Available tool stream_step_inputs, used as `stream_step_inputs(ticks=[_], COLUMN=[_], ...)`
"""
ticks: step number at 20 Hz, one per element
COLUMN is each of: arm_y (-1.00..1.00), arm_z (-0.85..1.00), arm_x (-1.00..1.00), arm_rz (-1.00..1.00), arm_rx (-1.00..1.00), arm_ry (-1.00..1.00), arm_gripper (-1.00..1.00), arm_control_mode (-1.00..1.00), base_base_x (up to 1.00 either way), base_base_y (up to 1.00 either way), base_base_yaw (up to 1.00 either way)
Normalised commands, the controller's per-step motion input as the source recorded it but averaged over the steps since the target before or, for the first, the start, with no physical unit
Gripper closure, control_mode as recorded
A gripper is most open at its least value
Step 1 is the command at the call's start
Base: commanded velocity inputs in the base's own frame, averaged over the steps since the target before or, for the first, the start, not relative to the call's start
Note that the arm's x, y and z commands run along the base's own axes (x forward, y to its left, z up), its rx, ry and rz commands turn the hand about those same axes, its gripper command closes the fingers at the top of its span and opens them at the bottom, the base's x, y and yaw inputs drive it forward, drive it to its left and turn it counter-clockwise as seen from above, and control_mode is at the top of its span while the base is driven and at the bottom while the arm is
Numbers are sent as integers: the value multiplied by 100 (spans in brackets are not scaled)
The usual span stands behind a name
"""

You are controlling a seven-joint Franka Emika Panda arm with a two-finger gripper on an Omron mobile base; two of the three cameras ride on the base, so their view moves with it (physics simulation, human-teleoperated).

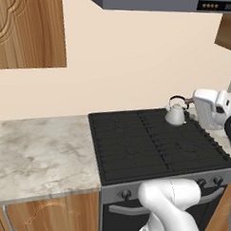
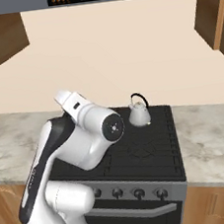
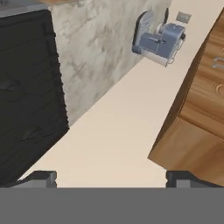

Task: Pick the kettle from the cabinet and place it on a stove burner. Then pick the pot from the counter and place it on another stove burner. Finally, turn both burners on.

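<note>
- We see the kettle [image 1: 175, 114] upright on a back stove burner [image 1: 157, 120].
- Our jaws stand wide, holding nothing, above the stove.

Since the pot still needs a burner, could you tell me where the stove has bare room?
The kettle occupies the back right burner. The front grates and the back left grate are bare. The counter left of the stove is also open.

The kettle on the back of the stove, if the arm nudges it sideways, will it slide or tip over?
The kettle looks rigid, with a wide base and narrowing top, so tipping seems unlikely. It stands on a ridged grate of the stove, so it would probably catch rather than slide.
</note>
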Motion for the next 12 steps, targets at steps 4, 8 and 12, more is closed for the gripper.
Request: stream_step_inputs(ticks=[4,8,12], arm_y=[0,0,0], arm_z=[-1,0,0], arm_x=[-9,-14,-50], arm_rz=[0,0,0], arm_rx=[0,0,0], arm_ry=[0,-8,-15], arm_gripper=[-100,-100,-100], arm_control_mode=[-100,-100,-100], base_base_x=[0,0,0], base_base_y=[0,0,0], base_base_yaw=[0,0,0])
